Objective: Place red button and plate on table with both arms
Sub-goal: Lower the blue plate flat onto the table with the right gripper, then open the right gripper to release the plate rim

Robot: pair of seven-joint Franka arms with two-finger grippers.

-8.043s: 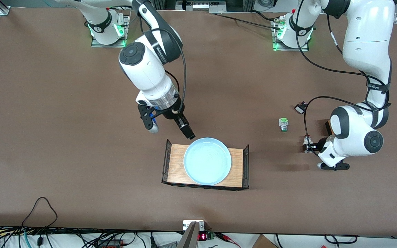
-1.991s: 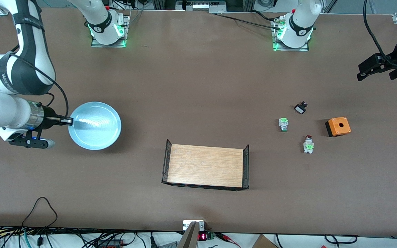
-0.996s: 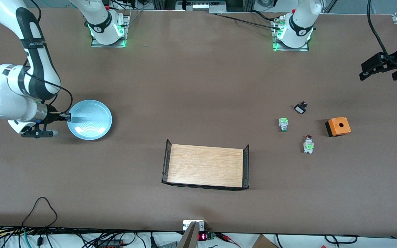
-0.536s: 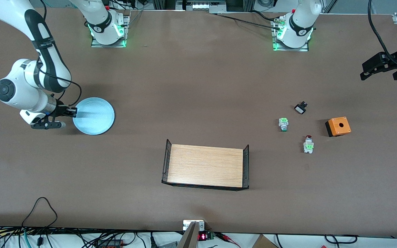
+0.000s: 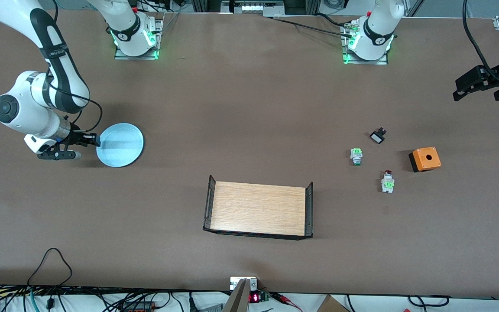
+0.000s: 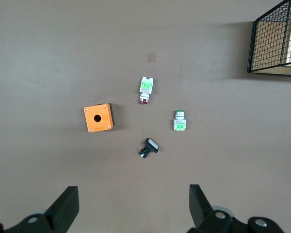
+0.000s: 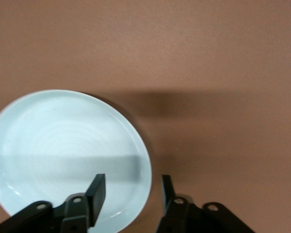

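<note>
Resting flat on the table [image 5: 249,108] toward the right arm's end, the plate [image 5: 120,144] has its rim between the parted fingers of the right gripper [image 5: 95,140], which straddle it without clamping. The red button [image 5: 387,181] lies on the table near the orange box [image 5: 425,159], while the left gripper [image 5: 479,84] waits wide open above the table's edge

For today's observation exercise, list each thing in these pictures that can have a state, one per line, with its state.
Plate: flat on the table, rim between open fingers, released.
Red button: lying on its side on the table, untouched.
Green switch: lying on the table.
Orange box: hole facing up.
Tray: empty.
Right pincer: open, at the plate's rim.
Left pincer: open, waiting in the air.
</note>
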